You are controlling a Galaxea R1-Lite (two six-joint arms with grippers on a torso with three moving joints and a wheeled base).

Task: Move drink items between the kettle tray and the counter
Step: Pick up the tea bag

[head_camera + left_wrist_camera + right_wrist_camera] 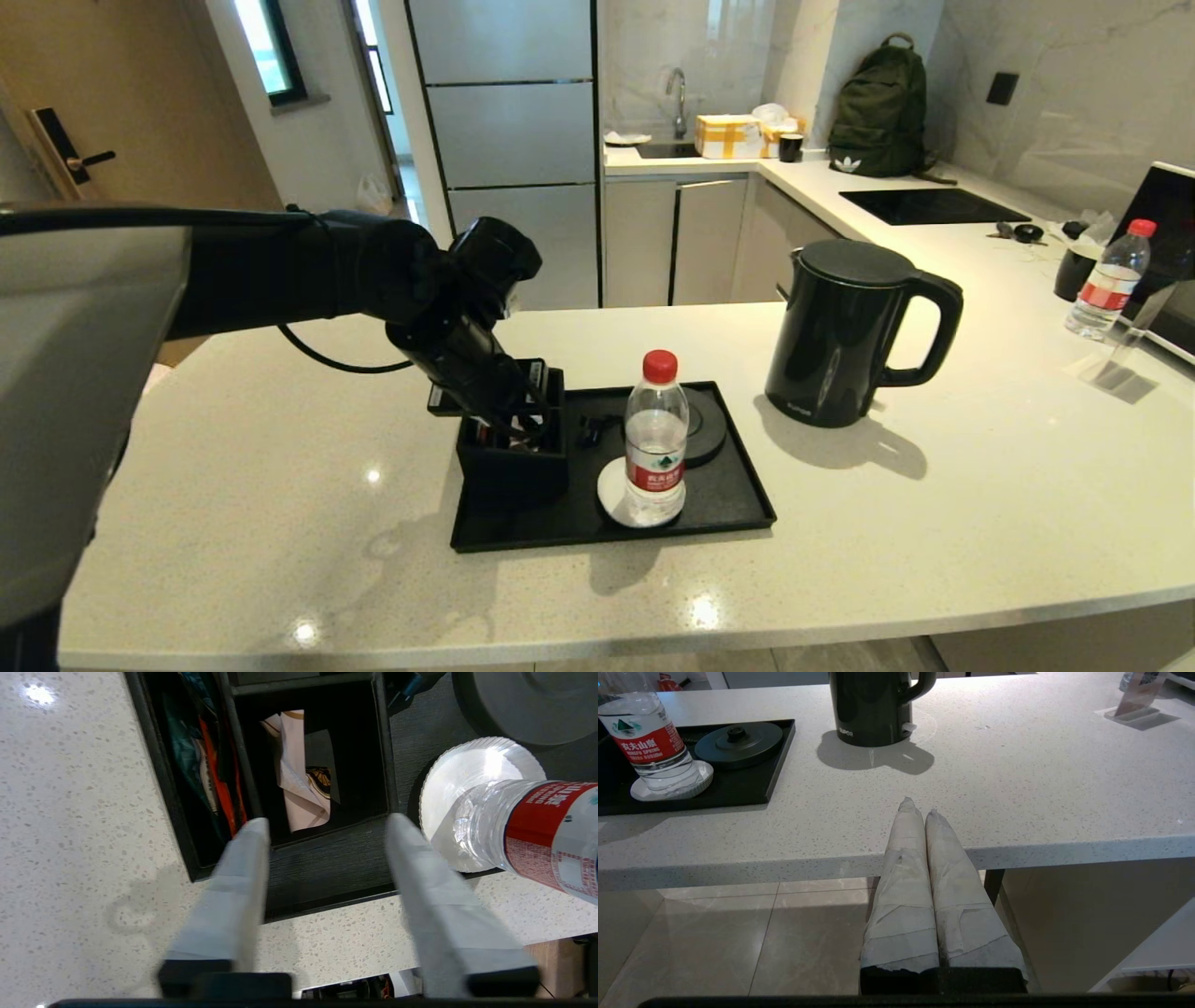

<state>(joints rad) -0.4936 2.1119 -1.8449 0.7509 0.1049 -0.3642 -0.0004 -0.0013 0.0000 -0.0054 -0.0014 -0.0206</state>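
Left end effector (327, 826) is hanging right over the black compartmented box (512, 448) at the left end of the kettle tray (728, 504), fingers spread wide and gripping nothing. Looks like it's lined up on the middle compartment, where the pale pink sachet (301, 779) is lying, so my guess is it's about to dip in and pinch that out. The narrow slot beside it is stuffed with other packets, hard to tell what exactly.

Kettle (845, 331) is already sitting on the tabletop (980, 523), just right of the tray, and the round kettle base (705, 425) is bare. A red-capped water bottle (655, 439) stands on a white coaster on the tray's near side.

Right end effector (919, 812) is parked low off the tabletop's near edge, fingers pressed together, empty.
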